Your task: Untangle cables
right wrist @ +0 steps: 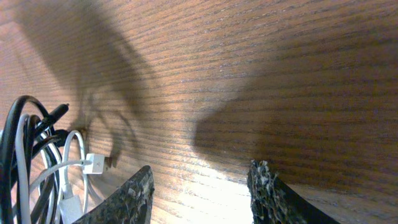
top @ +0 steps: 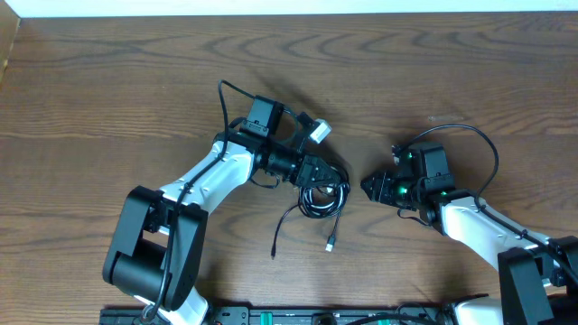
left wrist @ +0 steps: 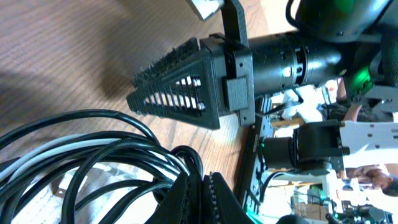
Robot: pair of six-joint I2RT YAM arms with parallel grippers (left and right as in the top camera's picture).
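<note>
Left gripper sits well above the table, its fingers drawn almost together. Black loops crowd its tips, with the tangle held between them. Right against those tips lies the black cable, coiled in several stacked loops, with the white cable threaded through the same coil. The tangle hangs over the middle of the table, a little toward the front edge. Two loose black tails trail out of it toward that edge, so its long axis runs front to back.

Just past the coil, toward the right edge, the right gripper hangs low with its jaws about half open and nothing between them. It points at the bundle but is apart from it. From this gripper the cables lie toward the left edge, and a white plug is the closest piece.

The left arm is the nearer one, already at the knot. The coming move likely depends on the right gripper crossing that short gap toward the left edge and taking one strand, probably the white one.
</note>
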